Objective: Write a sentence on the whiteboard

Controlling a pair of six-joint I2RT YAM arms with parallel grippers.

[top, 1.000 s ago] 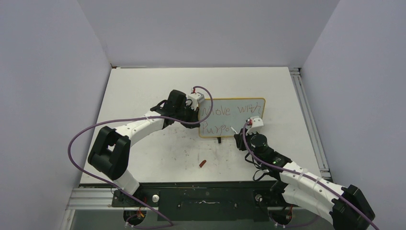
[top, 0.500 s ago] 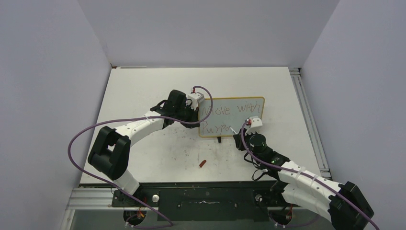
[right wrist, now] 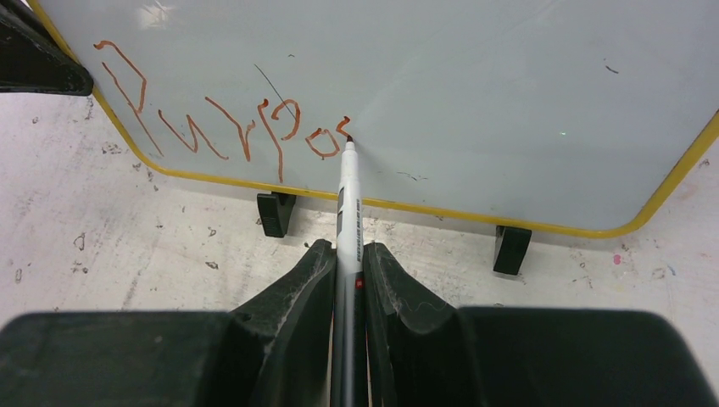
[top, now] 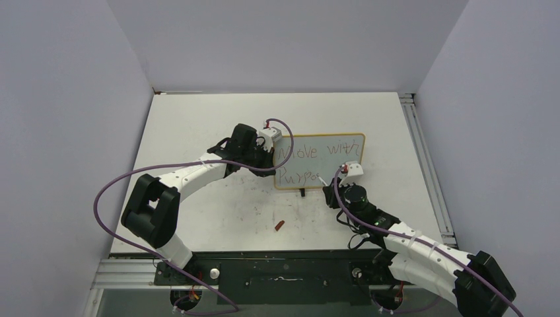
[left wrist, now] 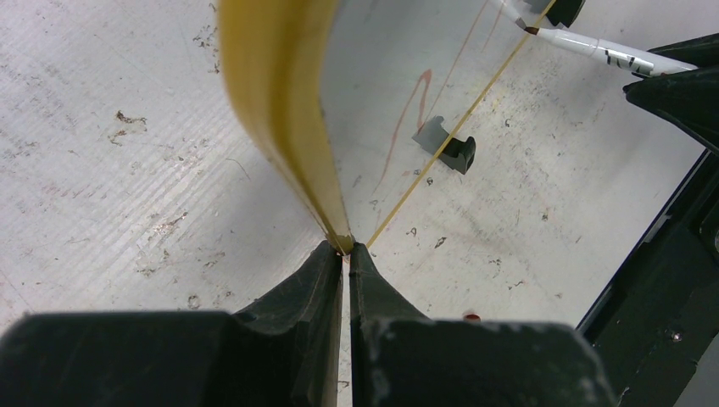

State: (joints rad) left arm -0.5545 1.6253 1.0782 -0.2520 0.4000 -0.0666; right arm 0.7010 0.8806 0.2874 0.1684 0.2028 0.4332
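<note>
While left jaws pinch board (top: 320, 160) edge, I see right jaws clamped on marker (right wrist: 348, 212); tip touching board just past lettering (right wrist: 220, 127) "Purpo".

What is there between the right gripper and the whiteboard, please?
A white marker spans that stretch. The right gripper is shut on its barrel, and its tip appears to touch the whiteboard face. The right wrist view shows this best.
</note>
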